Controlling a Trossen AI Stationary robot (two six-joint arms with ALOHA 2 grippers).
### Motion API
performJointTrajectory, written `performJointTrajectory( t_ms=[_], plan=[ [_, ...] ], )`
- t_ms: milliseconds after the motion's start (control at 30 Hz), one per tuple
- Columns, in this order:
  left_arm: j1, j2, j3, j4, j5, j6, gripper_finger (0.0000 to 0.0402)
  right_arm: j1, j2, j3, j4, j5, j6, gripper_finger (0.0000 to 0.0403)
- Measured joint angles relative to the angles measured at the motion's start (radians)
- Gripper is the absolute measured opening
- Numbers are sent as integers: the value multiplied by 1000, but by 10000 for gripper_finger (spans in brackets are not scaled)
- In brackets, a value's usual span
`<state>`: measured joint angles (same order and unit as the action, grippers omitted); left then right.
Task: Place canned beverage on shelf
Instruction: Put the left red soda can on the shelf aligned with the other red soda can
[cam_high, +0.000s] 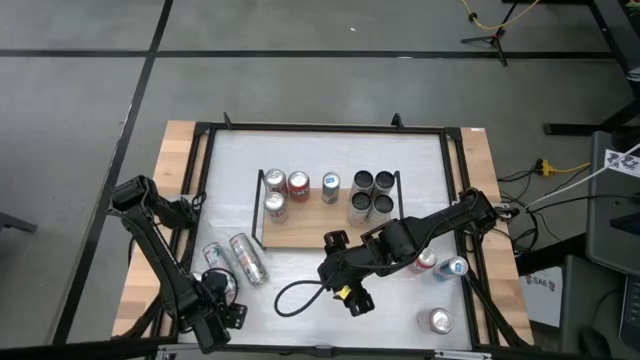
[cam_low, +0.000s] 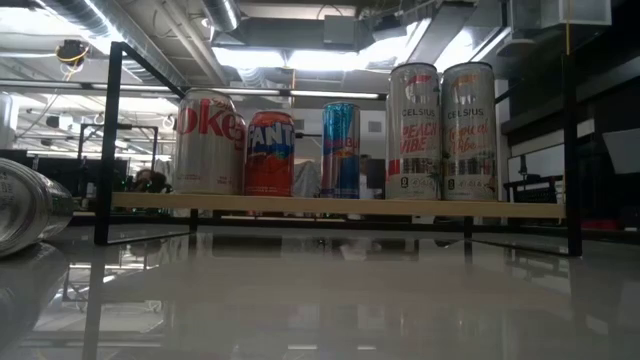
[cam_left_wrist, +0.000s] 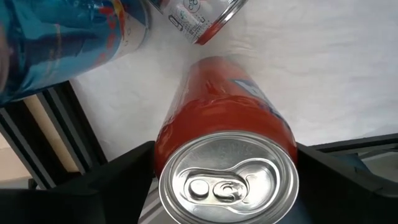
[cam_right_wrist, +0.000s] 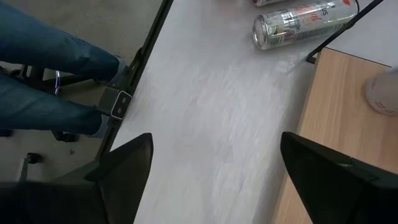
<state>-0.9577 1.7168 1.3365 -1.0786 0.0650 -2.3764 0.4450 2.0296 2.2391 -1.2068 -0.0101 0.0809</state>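
Observation:
The shelf (cam_high: 300, 232), a light wooden board with black end rails, holds several upright cans (cam_low: 340, 150) standing on their bases. My left gripper (cam_high: 220, 292) is near the table's front left and points straight down. It is still open around a red can (cam_left_wrist: 217, 130) that stands upright on the white table, its silver top (cam_left_wrist: 227, 180) facing the left wrist camera. My right gripper (cam_high: 350, 295) hangs open above the table in front of the shelf. Nothing is between its fingers (cam_right_wrist: 127, 174). My left gripper comes at the red can from above, fingers pointing down along its height. One finger (cam_left_wrist: 124, 177) lies at one side of the can's wall (cam_left_wrist: 163, 140) and the other finger (cam_left_wrist: 339, 174) at the opposite side, just below the top rim. The can stands upright with its base on the table.
A blue can (cam_left_wrist: 74, 37) and a silver can (cam_high: 247, 258) lie on their sides just beyond the red can. Three more cans (cam_high: 440, 320) are at the front right. A black cable loop (cam_high: 295, 297) lies mid-front. A person's legs (cam_right_wrist: 50, 74) stand beside the table.

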Motion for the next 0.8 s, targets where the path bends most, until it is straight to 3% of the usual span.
performJointTrajectory(
  t_ms=[367, 800],
  plan=[
    [-1, 0, 0, 0, -34, 8, 302, 0, 0, 0, -15, 0, -7, 347],
    [2, 0, 1, 14, -61, 239, 296, 0, 0, 0, -111, 0, -7, 347]
  ],
)
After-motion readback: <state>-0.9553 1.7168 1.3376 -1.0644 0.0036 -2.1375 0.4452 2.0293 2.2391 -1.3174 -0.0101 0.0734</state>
